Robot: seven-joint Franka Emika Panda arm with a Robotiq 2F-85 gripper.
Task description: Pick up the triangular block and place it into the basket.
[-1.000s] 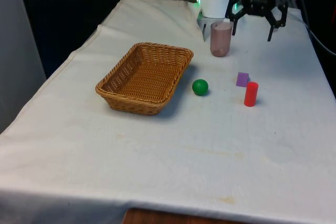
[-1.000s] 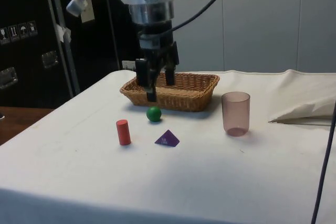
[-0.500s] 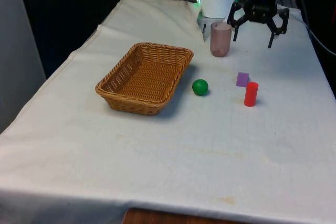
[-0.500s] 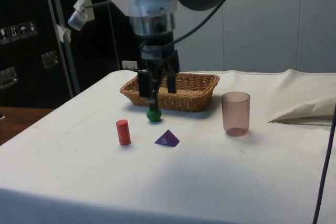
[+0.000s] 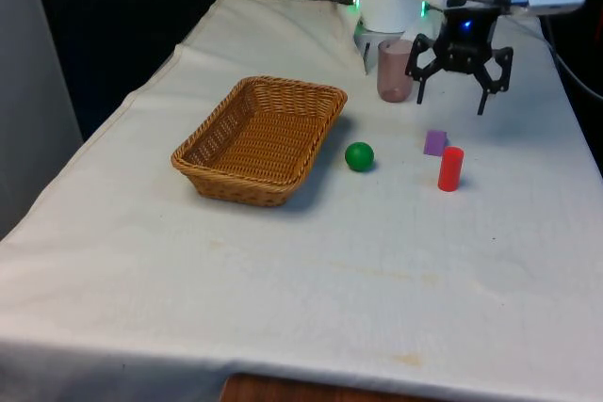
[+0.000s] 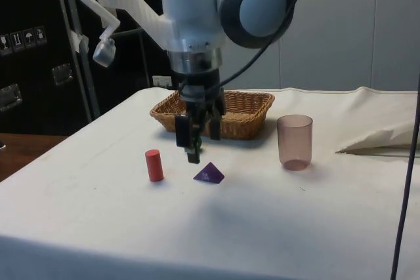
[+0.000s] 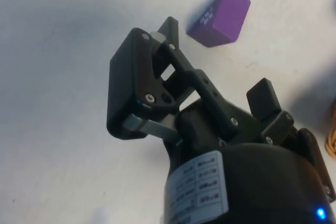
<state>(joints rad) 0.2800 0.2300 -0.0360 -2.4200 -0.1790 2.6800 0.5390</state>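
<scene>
The triangular block is purple and lies on the white cloth between the green ball and the red cylinder. The wicker basket stands at the front view's left of them, with nothing in it. My gripper hangs open a little above the cloth, almost straight above the block. From the side, the gripper is above and slightly left of the block. In the wrist view the block lies beyond the fingertips, not between them.
A translucent pinkish cup stands upright close beside the gripper, at the front view's left. The red cylinder stands upright right next to the block. A fold of cloth rises beyond the cup.
The gripper has come down toward the purple block. It stays open. The block, ball, cylinder and cup have not moved.
</scene>
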